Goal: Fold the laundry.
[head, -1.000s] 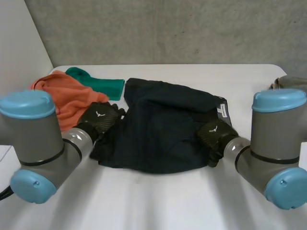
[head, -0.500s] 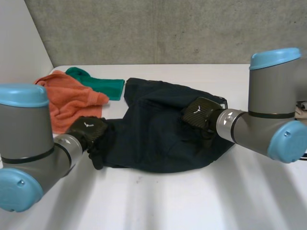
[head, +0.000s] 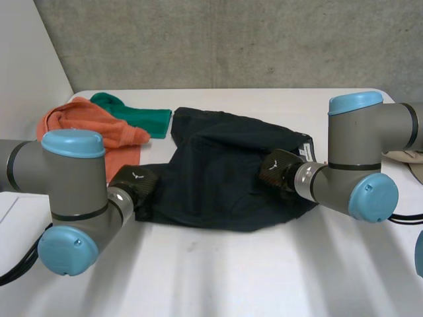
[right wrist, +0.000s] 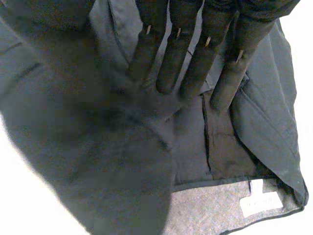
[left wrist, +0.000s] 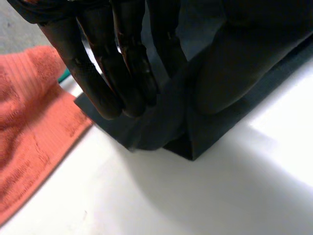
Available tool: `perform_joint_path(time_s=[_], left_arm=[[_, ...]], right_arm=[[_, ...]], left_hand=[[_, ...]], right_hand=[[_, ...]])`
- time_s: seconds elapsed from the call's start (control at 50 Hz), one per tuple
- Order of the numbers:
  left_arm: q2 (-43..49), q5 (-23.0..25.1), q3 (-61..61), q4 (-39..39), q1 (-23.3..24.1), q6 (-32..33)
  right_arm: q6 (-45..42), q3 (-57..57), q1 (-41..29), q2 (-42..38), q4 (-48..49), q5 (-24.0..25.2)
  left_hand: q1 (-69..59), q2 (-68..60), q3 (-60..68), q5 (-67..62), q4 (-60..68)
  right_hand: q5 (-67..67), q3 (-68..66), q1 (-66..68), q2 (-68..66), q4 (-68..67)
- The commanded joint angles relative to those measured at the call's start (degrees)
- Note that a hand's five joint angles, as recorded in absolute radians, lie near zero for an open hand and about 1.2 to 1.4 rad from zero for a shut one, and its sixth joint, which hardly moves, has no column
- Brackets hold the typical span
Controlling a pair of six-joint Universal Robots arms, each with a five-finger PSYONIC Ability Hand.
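Head view shows a dark navy fabric garment (head: 218,165) spread in the middle of the white desk (head: 231,277), just beside an orange towel (head: 112,132). The left robot hand (left wrist: 112,63) pinches a fold at the garment's near left corner between straight fingers and thumb. The right robot hand (right wrist: 195,49) is closing, fingers straight, on the garment's right part.
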State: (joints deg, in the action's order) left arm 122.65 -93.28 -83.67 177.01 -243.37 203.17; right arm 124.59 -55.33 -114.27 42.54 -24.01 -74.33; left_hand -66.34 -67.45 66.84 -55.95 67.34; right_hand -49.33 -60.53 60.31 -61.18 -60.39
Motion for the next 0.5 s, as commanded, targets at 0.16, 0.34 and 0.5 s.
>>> perform_joint_path(time_s=[0.16,0.34,0.5], left_arm=[[-10.6,1.0,0.2,-0.8,0.1,0.0],[-18.1,5.1,-2.5,-5.4,0.4,2.1],[-15.8,4.8,-3.7,-6.1,-1.5,6.0]], right_arm=[[7.0,-1.6,3.6,9.0,-6.6,0.4],[-1.8,-8.6,4.8,16.1,-28.1,0.1],[2.1,-10.9,4.6,18.1,-27.1,-3.6]], left_hand=[[-13.7,-12.5,13.2,-14.1,12.7],[-13.7,-12.5,13.2,-14.1,12.7],[-13.7,-12.5,13.2,-14.1,12.7]], right_hand=[[-20.7,-19.5,19.7,-18.8,-19.6],[-20.7,-19.5,19.7,-18.8,-19.6],[-20.7,-19.5,19.7,-18.8,-19.6]])
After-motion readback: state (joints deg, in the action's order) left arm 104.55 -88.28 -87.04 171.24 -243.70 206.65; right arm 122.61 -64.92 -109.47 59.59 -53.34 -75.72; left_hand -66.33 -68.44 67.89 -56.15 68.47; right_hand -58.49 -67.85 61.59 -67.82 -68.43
